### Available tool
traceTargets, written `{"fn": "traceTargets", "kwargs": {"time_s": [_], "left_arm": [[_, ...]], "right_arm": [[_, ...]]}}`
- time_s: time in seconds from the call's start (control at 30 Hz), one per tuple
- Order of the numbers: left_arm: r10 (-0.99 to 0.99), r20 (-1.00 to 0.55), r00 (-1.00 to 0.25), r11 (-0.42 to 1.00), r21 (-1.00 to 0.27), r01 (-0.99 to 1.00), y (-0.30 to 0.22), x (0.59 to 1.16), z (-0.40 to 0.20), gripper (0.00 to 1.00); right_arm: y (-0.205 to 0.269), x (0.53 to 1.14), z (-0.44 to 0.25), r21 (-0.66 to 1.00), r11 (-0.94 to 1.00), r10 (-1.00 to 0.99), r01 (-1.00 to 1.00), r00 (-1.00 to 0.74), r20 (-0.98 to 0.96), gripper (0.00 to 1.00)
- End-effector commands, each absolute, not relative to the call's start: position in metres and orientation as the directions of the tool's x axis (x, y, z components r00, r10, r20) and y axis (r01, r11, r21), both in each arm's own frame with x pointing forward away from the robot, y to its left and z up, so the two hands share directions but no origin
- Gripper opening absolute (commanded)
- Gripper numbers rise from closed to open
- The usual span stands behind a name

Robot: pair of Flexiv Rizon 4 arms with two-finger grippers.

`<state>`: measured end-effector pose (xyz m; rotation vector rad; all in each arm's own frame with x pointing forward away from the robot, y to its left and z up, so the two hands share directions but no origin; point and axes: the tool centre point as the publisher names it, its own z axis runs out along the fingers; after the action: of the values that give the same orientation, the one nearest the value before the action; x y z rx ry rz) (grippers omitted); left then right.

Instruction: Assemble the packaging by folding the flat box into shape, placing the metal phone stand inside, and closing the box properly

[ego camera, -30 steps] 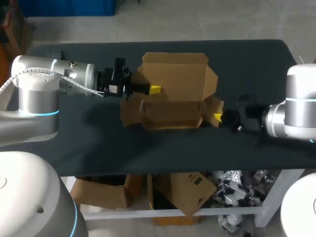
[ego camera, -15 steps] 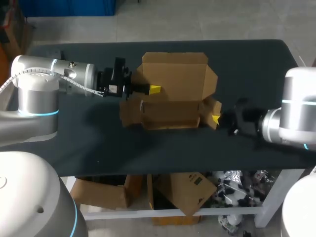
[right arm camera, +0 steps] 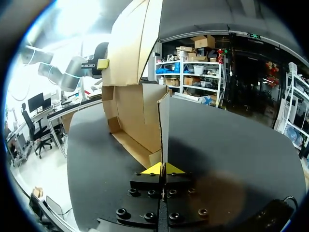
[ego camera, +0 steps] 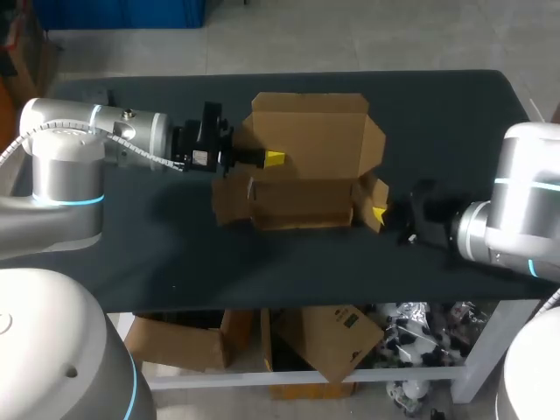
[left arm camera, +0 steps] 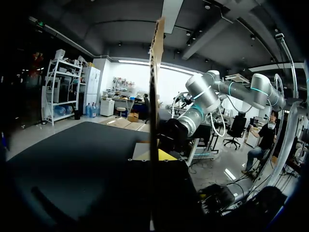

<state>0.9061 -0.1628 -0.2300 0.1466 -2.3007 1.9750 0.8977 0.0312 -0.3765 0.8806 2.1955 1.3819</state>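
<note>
Brown box point(ego camera: 308, 166), half folded and open; left pincer point(ego camera: 274, 158) and right pincer point(ego camera: 379, 211) each pinch its edge

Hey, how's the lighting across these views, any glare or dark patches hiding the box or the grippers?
Head view: even light; the cardboard box stands out on the dark table, but the right gripper nearly melts into it apart from its yellow tip. Left wrist view: foreground in deep shadow, box edge backlit. Right wrist view: glare from the bright room beside the box; panels readable.
</note>
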Motion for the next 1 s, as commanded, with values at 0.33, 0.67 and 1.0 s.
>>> {"fn": "traceTargets", "kwargs": {"time_s": [0.33,0.67,1.0], "left_arm": [[-0.003,0.143,-0.990,0.151,-0.978,-0.142,-0.164,0.906,-0.233,0.00],[-0.003,0.143,-0.990,0.151,-0.978,-0.142,-0.164,0.906,-0.233,0.00],[-0.003,0.143,-0.990,0.151,-0.978,-0.142,-0.164,0.906,-0.233,0.00]], "right_arm": [[0.048,0.888,-0.379,0.904,0.303,0.725,0.300,-0.689,-0.015,0.31],[0.063,0.882,-0.378,0.904,0.306,0.724,0.300,-0.690,-0.016,0.34],[0.073,0.880,-0.379,0.903,0.305,0.718,0.303,-0.696,-0.009,0.36]]}}
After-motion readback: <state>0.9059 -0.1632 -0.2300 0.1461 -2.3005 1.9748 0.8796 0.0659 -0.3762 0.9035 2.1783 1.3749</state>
